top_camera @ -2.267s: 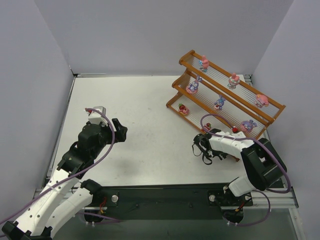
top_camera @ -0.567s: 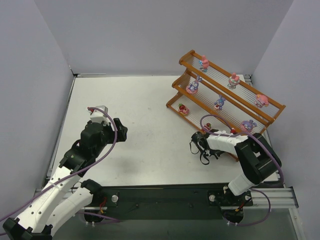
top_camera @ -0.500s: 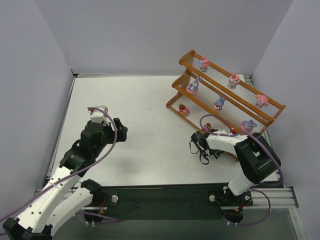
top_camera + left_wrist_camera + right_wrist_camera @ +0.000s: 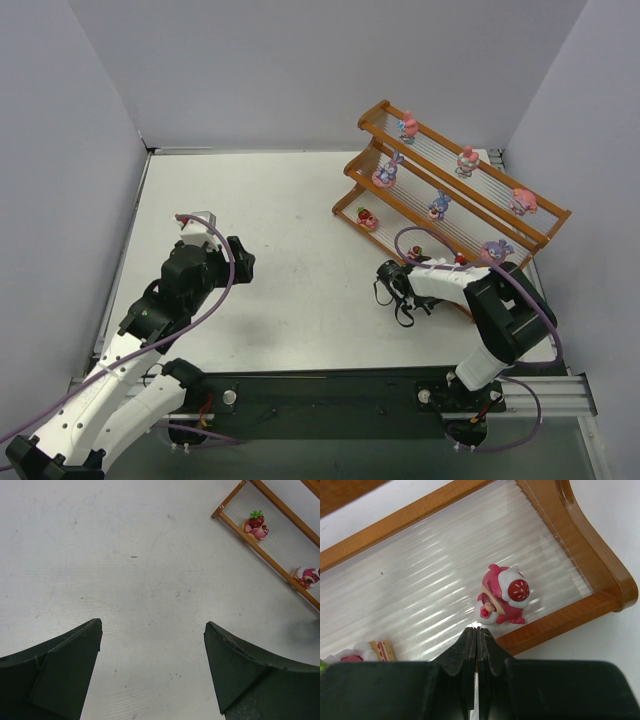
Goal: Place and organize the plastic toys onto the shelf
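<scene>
Right wrist view, item one: red toy (image 4: 502, 596), white-capped, upright on the pale rods of the shelf (image 4: 600, 555). It stands just inside the front rail and near the curved end piece. A second toy (image 4: 355, 655) shows only in part at the lower left, on the same tier.

Item two: right gripper (image 4: 476, 639), fingers pressed together with nothing between them. The tips sit at the front rail, just beside the red toy. Whether they touch it cannot be told.

Item three, top external view: plastic toys (image 4: 408, 126) spaced along the stepped tiers, three on the top and three on the middle. The lowest tier is partly hidden by the right arm.

Item four: left gripper (image 4: 240, 260), spread wide and holding nothing. It hangs over the table (image 4: 290, 200), well apart from the shelf.

Step in hand, as judged: the red toy looks set down on the lowest tier. The job appears to be in its closing stage, either final tidying or withdrawal.

Next move calls for either a small, gentle push with the closed tips to bring the red toy in from the rail, or a straight retreat away from the rail. A sideways sweep could tip the figure or roll it between the rods.
</scene>
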Tool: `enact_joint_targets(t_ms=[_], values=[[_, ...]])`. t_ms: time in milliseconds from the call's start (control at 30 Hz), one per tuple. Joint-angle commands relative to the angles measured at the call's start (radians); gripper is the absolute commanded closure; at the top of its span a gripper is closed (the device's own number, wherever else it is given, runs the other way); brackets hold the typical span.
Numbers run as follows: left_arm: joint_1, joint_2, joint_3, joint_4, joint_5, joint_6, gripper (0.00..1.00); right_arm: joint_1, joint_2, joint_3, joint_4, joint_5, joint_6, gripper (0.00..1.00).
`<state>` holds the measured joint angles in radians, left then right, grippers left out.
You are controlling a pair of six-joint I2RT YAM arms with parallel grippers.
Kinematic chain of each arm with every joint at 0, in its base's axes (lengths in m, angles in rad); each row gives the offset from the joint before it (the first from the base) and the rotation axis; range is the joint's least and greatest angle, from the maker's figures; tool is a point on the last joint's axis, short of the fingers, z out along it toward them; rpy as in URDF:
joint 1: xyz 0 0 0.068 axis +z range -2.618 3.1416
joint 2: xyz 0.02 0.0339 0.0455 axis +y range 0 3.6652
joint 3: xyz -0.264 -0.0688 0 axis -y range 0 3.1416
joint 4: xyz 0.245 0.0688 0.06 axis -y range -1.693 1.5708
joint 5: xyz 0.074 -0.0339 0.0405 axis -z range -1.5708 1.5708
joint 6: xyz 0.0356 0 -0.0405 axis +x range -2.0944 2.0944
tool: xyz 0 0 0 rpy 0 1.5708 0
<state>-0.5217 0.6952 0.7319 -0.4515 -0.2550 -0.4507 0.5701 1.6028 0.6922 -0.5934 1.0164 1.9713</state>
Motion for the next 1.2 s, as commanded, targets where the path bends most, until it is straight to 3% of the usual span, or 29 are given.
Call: enact_joint_targets(t_ms=[0,467,1167], values=[[0.005,-0.002,0.044,0.051,-0.010,0.015,0.07,-0.013,0.008,0.003,-0.014,0.067,0.196,1.00],[0.005,0.000,0.044,0.051,-0.003,0.012,0.07,-0.052,-0.029,-0.060,0.086,0.036,0.130,1.00],[0.005,-0.002,0.032,0.063,-0.001,0.010,0.07,-0.064,-0.070,-0.046,-0.025,-0.042,0.173,1.00]])
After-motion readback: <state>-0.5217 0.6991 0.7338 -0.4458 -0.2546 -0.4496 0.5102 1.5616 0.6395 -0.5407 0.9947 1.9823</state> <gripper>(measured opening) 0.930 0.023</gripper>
